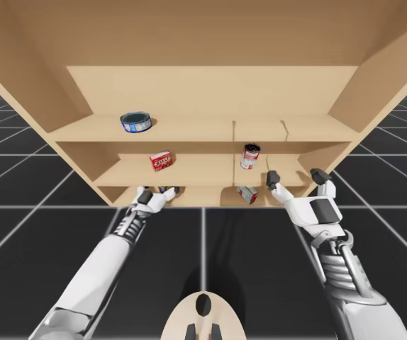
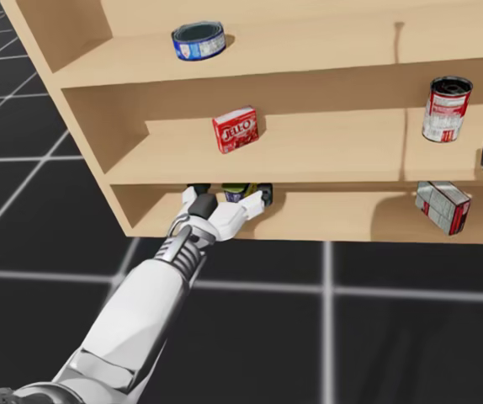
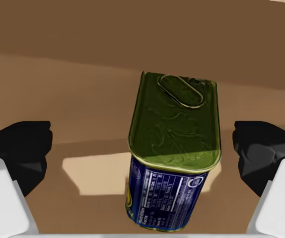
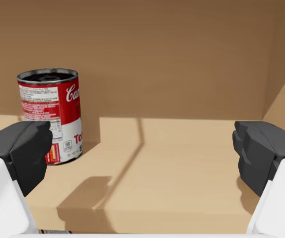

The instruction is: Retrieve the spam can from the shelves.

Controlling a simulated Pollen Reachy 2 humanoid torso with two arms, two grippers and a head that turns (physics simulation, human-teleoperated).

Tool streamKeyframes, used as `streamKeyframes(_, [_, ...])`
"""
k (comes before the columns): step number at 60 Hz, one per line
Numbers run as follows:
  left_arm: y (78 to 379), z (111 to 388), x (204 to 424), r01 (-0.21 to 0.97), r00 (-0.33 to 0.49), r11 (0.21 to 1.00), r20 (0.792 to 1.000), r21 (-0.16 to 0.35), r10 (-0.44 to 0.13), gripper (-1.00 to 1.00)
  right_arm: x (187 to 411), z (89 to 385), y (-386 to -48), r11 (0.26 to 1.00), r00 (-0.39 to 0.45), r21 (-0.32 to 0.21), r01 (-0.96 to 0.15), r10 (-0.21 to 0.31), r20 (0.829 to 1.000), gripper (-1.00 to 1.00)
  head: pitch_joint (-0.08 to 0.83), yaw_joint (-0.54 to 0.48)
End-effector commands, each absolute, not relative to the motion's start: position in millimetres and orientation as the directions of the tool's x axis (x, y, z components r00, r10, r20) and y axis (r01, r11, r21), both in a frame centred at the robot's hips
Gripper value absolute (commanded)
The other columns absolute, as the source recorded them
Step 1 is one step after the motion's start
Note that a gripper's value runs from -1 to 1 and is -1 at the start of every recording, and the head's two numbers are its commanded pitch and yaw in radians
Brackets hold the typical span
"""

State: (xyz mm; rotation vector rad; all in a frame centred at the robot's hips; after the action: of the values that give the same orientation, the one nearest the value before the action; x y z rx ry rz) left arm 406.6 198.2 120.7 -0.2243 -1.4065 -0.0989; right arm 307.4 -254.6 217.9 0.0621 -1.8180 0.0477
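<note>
Black-padded fingers of my left gripper stand wide apart on either side of the spam can, with a clear gap on each side, so the gripper is open and holds nothing. My left arm comes in from the lower left and stretches forward almost straight. Its wrist is at the front edge of the shelves, and the gripper reaches into the left compartment of the bottom shelf.

The spam can sits there on the bottom board, between the fingers. Its green-gold pull-tab lid faces up and a narrow blue label side faces the gripper. The lid's long axis runs away from the gripper toward the back of the shelf, turned a little off the gripper's line.

My right arm is raised at the right, with the right gripper at the front of the middle shelf's right compartment, fingers spread and empty. A red-and-white round can stands upright ahead of it, off to one side.

A flat blue round can lies on the top shelf. A red box stands on the middle shelf. A red-and-grey box leans in the bottom right compartment.
</note>
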Motion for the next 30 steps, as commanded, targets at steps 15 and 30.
streamKeyframes(15, [154.4, 104.2, 404.8, 0.255, 0.281, 0.939, 0.947, -0.229, 0.155, 1.00, 306.7, 218.9, -254.4, 0.998, -0.248, 0.011, -0.065, -0.027, 0.968, -1.00, 0.602, 0.21])
streamKeyframes(30, [157.0, 115.8, 401.0, 0.282, 0.166, 0.932, 0.968, -0.230, 0.188, 1.00, 306.1, 219.9, -254.9, 0.998, -0.253, 0.020, -0.060, -0.035, 0.967, -1.00, 0.598, 0.22])
